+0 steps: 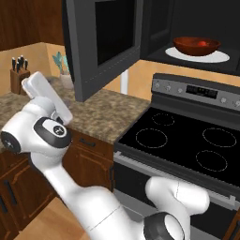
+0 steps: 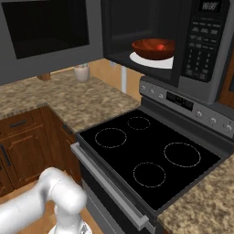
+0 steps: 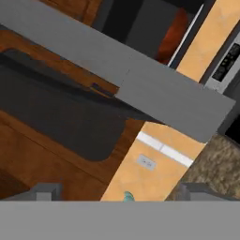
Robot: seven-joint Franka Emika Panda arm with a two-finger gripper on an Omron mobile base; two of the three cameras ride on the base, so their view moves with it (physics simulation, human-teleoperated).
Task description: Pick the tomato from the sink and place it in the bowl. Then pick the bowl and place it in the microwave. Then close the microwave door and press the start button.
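Tomato (image 2: pixel 160 46) in bowl (image 2: pixel 153 48), upper centre, inside microwave (image 2: pixel 201 55); door (image 1: pixel 101 44) open; fingers (image 3: pixel 47 191) released, empty.

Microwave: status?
Claw open, empty, close beside the open door. Bowl with tomato sits on the plate inside the microwave. Door not yet shut; nothing blocks its swing.
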